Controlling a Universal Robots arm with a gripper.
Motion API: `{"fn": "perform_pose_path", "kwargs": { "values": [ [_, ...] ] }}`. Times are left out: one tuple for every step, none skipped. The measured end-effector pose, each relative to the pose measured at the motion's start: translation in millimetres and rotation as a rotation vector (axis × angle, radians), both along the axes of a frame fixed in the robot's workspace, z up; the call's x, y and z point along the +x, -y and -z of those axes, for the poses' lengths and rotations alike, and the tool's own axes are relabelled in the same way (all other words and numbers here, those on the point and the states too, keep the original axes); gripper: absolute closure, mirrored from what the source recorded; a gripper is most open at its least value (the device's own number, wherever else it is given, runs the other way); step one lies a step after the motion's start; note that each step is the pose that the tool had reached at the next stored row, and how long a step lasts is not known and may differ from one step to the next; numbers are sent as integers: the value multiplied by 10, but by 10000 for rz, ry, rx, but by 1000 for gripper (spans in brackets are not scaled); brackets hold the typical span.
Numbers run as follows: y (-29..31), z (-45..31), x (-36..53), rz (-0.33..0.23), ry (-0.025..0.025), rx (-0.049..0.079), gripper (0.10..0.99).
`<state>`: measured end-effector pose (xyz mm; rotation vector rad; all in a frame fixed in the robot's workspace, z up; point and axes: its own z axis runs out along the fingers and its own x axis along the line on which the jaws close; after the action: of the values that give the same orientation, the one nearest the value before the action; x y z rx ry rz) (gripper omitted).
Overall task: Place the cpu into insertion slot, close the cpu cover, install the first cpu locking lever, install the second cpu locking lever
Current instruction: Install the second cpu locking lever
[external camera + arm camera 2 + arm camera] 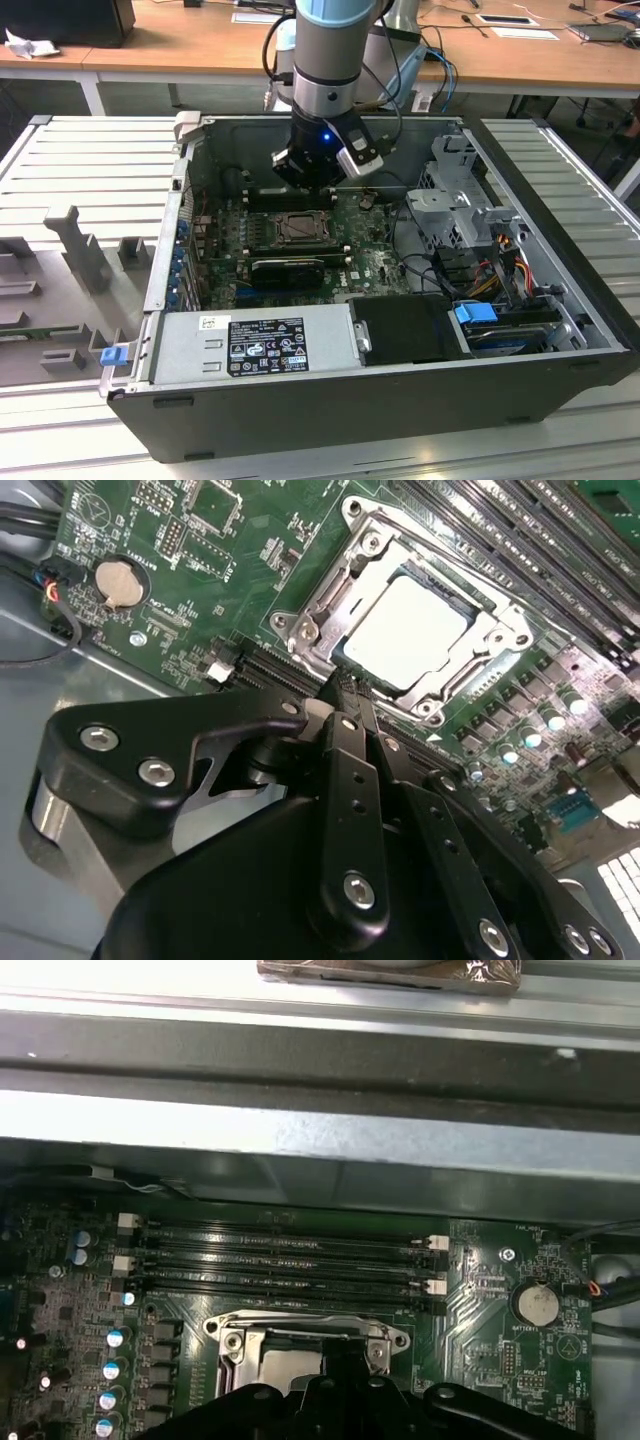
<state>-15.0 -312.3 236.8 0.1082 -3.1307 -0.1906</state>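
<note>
Wooden bench (200, 50) behind; I'm hovering the gripper (345, 685), jaws apparently closed and empty, beside the cover (330, 615) lying over the chip (405, 630); levers judged pending.

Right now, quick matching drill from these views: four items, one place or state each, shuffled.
Items:
1. cpu
2. cover
3. coin cell
4. gripper

Places/states:
A. round, silvery, on the green board
B. framing the chip, down over the socket
C. pale square top seated in the socket
D. black fingertips at the socket's edge

Pairs: 1-C, 2-B, 3-A, 4-D
</note>
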Motion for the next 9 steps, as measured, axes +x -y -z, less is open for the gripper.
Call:
{"fn": "perform_pose_path", "kwargs": {
  "values": [
    [0, -48, 0, 1, 1, 2, 980],
    [0, -88, 0, 1, 1, 2, 980],
    [1, -113, 0, 2, 0, 0, 980],
    [27, -118, 0, 1, 1, 10, 980],
    [51, -117, 0, 1, 1, 24, 980],
    [69, -117, 0, 1, 1, 31, 980],
    [81, -117, 0, 1, 1, 38, 980],
    [89, -117, 0, 1, 1, 42, 980],
    [109, -117, 0, 2, 1, 54, 980]
  ]
}}
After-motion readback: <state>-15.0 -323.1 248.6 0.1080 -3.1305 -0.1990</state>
